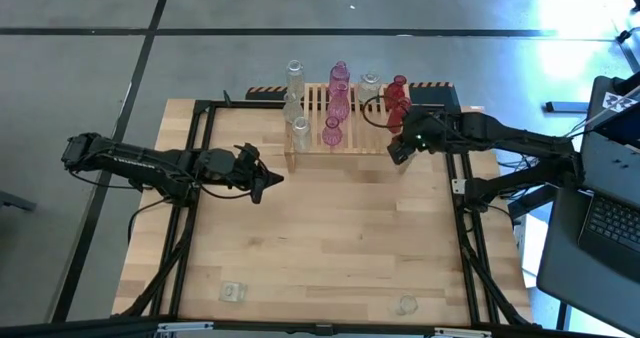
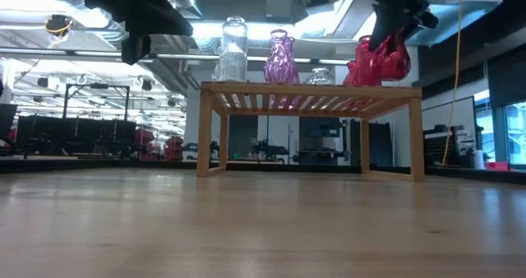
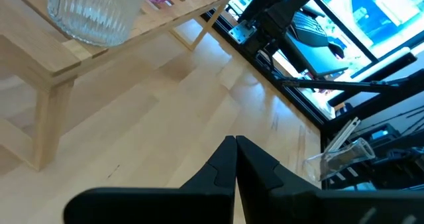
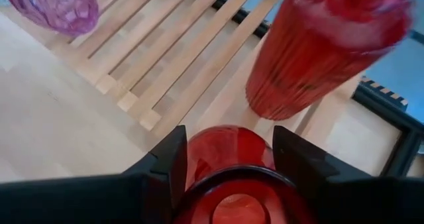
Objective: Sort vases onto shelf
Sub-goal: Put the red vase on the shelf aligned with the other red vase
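The wooden slatted shelf [image 1: 318, 106] stands at the table's far middle. On it stand clear vases [image 1: 294, 80], pink vases [image 1: 339, 100] and red vases [image 1: 399, 88]. My right gripper [image 1: 399, 150] is at the shelf's right end, shut on a red vase [image 4: 225, 151], which in the low view hangs [image 2: 385, 60] over the shelf's top. My left gripper [image 1: 268, 181] hovers shut and empty above the table, near the shelf's left front corner. My right gripper holds the red vase by its upper body [image 4: 199, 151], just under the mouth, with one finger [image 4: 169, 161] on each side. The fingers slant down from above. The vase stays upright below them, over the shelf's right end; whether its bottom touches the slats I cannot tell.
Two small clear vases [image 1: 232, 292] [image 1: 405, 304] stand near the table's front edge. A tall red vase [image 4: 311, 52] stands on the shelf right beside the held one. Black frame rails [image 1: 195, 158] run along the table's left and right sides.
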Controlling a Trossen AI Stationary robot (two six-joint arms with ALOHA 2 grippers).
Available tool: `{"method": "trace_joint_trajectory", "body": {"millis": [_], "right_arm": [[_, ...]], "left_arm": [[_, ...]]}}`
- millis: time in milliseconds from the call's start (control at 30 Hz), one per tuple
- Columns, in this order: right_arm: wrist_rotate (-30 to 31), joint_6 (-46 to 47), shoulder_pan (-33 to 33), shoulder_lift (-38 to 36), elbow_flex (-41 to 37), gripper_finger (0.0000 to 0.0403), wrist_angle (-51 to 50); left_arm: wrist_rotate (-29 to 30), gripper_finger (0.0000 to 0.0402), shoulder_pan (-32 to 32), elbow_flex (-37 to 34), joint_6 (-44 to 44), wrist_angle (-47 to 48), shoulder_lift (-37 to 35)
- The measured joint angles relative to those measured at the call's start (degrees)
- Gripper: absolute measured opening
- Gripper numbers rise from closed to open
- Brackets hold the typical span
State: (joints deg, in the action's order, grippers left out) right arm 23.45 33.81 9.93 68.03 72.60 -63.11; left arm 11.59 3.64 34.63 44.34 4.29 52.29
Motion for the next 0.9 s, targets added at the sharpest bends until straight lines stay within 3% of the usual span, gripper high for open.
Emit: {"method": "trace_joint_trajectory", "body": {"millis": [367, 600, 900], "right_arm": [[2.5, 1.1, -0.2, 5.1, 0.3, 0.0156, 1.1], [6.2, 2.3, -0.1, 5.3, -0.1, 0.0214, 0.2], [8.7, 1.8, -0.1, 5.4, 0.0, 0.0225, 0.2]], "left_arm": [[-0.2, 0.0, 0.0, 0.0, -0.1, 0.0, 0.0], [-1.2, 0.0, 0.0, 0.0, -0.1, 0.2, 0.0], [-1.2, 0.0, 0.0, 0.0, 0.0, 0.2, 0.0]]}}
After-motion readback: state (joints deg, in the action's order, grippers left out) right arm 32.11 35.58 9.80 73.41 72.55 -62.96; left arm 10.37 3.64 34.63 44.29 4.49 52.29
